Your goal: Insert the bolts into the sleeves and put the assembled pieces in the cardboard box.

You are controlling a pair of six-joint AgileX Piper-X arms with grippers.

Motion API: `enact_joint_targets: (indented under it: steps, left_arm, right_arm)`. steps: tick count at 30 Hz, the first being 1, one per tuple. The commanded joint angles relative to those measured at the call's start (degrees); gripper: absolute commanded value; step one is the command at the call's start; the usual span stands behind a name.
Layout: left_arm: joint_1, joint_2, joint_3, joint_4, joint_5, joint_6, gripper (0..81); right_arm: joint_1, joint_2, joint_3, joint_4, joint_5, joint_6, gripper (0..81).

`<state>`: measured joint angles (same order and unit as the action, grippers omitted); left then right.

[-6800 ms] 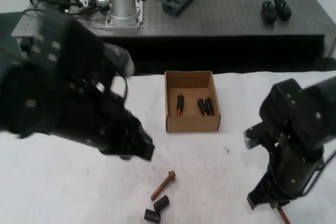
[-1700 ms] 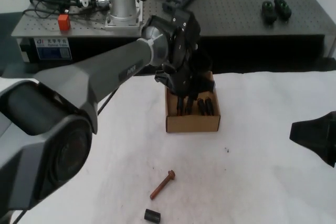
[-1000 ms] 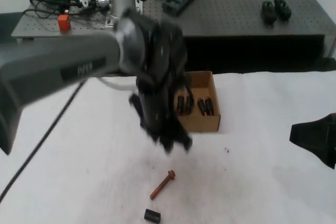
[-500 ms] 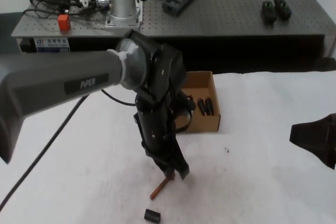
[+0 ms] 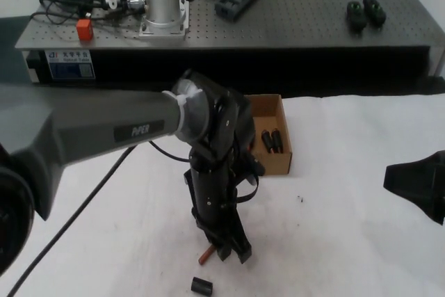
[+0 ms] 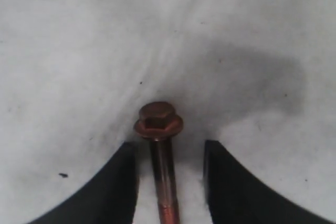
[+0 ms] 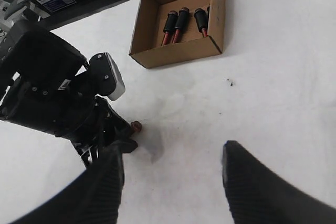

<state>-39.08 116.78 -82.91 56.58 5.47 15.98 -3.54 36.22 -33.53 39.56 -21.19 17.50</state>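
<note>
The left gripper stands low over the bench, fingers apart astride the bolt with a gap on each side. From above, the gripper hides the bolt's head. A sleeve lies near. The arm covers part of the cardboard box. The right gripper has its fingers spread, well apart from the bolt.

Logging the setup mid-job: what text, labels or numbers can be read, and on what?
The white lettering on the left arm: a maker's mark, not quoted.
The blue-and-white label below the metal bench: too small to read.
On the cardboard box and the bolt: no print.
</note>
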Motion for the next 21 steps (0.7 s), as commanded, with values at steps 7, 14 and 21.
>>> enact_joint_targets:
  steps: [7, 14, 21]
  left_arm:
    - [-0.1, -0.1, -0.3, -2.4, 1.6, 0.5, 0.3]
    - [1.4, -7.4, -0.5, -4.7, 1.2, -8.6, 0.7]
    - [9.7, -30.1, 14.6, -17.2, 0.8, -20.7, 0.7]
  right_arm:
    - [-0.3, -0.1, 0.1, 0.0, 0.1, -0.6, 41.6]
    - [0.8, 2.1, 0.1, 0.0, -6.6, -2.2, 37.9]
    - [13.2, 15.0, -2.0, -0.6, -6.4, -8.2, 37.7]
